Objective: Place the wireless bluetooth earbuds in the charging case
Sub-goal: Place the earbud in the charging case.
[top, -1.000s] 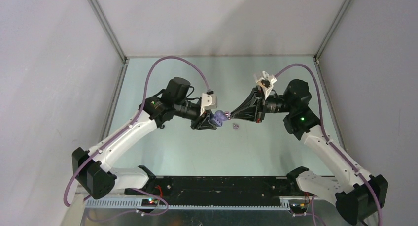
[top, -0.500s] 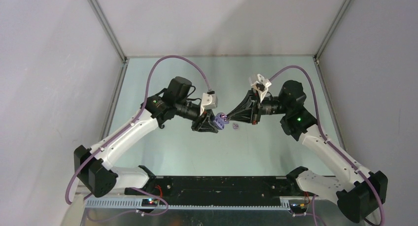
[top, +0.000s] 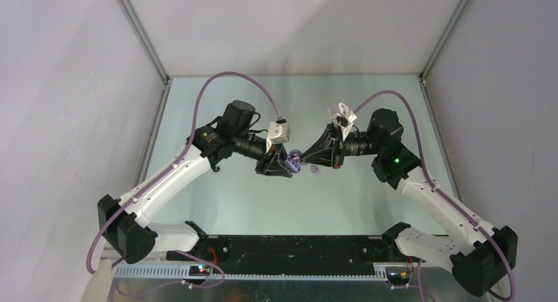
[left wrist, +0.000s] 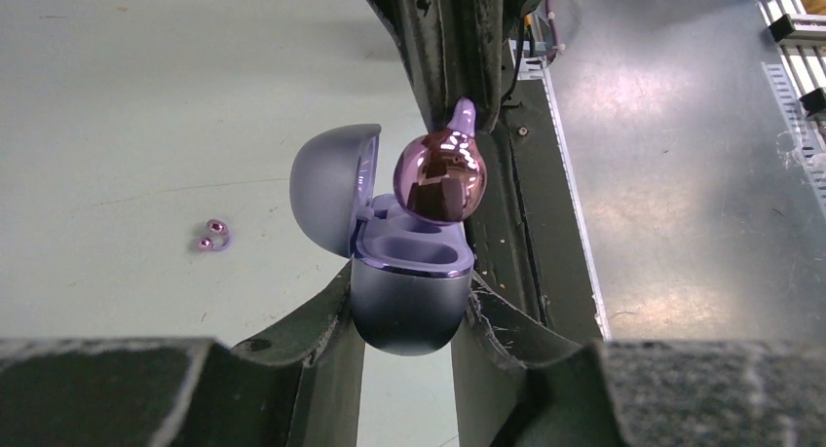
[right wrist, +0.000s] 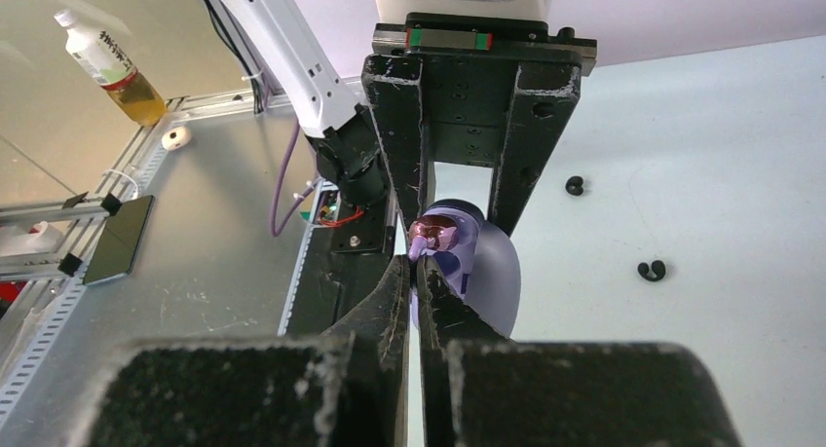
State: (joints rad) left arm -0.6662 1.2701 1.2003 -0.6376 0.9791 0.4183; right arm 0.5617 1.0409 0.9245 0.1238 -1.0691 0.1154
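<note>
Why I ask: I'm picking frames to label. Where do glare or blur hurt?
Left wrist: glare spots on the shiny earbud, left fingers soft at the bottom, case sharp. Right wrist: right fingers blurred up close, earbud legible. Top view: even light, earbud too small for detail.

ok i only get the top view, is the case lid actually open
observer: yes, the left wrist view shows the case clamped in the left pincer, with its lid swung open.
operator: what's the right one got
observer: the right pincer is shut on a purple earbud, just over the open case, not seated.
operator: any loose ones
observer: two black earbuds lie on the table in the right wrist view.
</note>
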